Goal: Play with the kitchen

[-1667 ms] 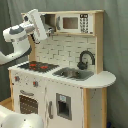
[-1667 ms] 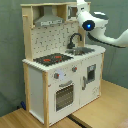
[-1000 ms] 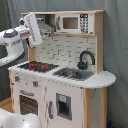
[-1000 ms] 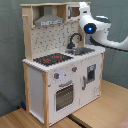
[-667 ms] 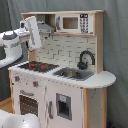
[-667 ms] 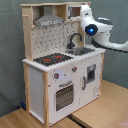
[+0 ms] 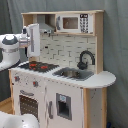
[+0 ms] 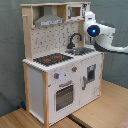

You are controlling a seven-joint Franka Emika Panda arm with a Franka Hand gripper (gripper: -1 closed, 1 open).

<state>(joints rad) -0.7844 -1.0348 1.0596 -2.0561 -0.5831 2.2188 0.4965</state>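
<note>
Nearest the camera in the first exterior view, the white arm [image 7: 12, 47] enters from the first exterior view's left and carries the gripper [image 7: 34, 40] upright in front of the kitchen [image 7: 65, 95], level with the tiled back wall [image 7: 65, 49] and above the red-ringed hob [image 7: 37, 65]. The jaws are open; nothing is seen held. The gripper does not touch the hob; it hangs in front of the kitchen, below the grey hood [image 7: 46, 27].

Behind the hob along the counter lie the sink [image 7: 72, 74] and the black faucet [image 7: 85, 59]; the rounded counter end [image 7: 102, 79] lies farthest from the gripper. Above them sits the toy microwave [image 7: 75, 23].

In the second exterior view the kitchen [image 8: 60, 85] stands on a wooden floor [image 8: 100, 112], with its oven door [image 8: 63, 96] and a smaller cupboard door [image 8: 90, 73] facing the camera. The hob [image 8: 52, 58] is nearer, the sink [image 8: 80, 50] and faucet [image 8: 74, 39] farther. The arm [image 8: 102, 32], showing a blue light, reaches in from the second exterior view's right, in front of the far end of the kitchen.
</note>
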